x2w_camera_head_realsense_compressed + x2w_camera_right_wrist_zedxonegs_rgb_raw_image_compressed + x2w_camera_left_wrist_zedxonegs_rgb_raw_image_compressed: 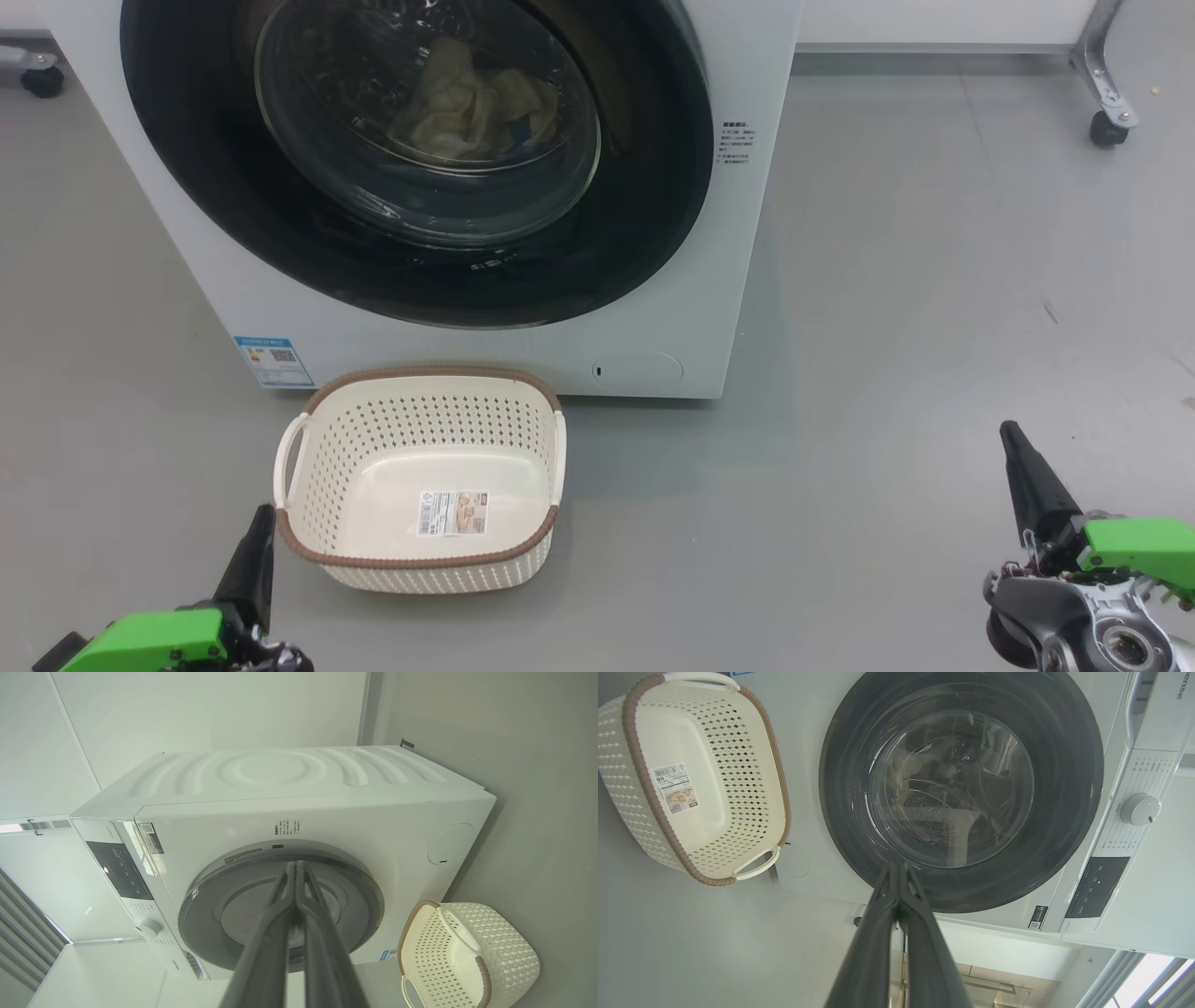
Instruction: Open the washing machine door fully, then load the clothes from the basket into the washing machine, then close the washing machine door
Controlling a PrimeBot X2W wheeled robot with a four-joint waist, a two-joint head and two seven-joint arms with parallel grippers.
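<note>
The white washing machine (pixel 709 280) stands ahead with its round black-rimmed door (pixel 233 196) lying flat against the front. Pale cream clothes (pixel 467 103) lie in the drum behind the door glass. On the floor in front sits the cream basket (pixel 411 560), holding nothing but its label sticker. My left gripper (pixel 263 511) is shut just left of the basket's near corner, holding nothing. My right gripper (pixel 1008 431) is shut far to the right over bare floor. The left wrist view has the door (pixel 1064 826), the basket (pixel 710 826) and the left gripper (pixel 898 864). In the right wrist view are the machine (pixel 289 788), the basket (pixel 504 947) and the right gripper (pixel 295 863).
Grey floor (pixel 934 327) spreads wide to the right of the machine. A wheeled metal leg (pixel 1106 103) stands at the back right and a castor (pixel 42 79) at the back left. The control panel and dial (pixel 1139 809) are on the machine's top strip.
</note>
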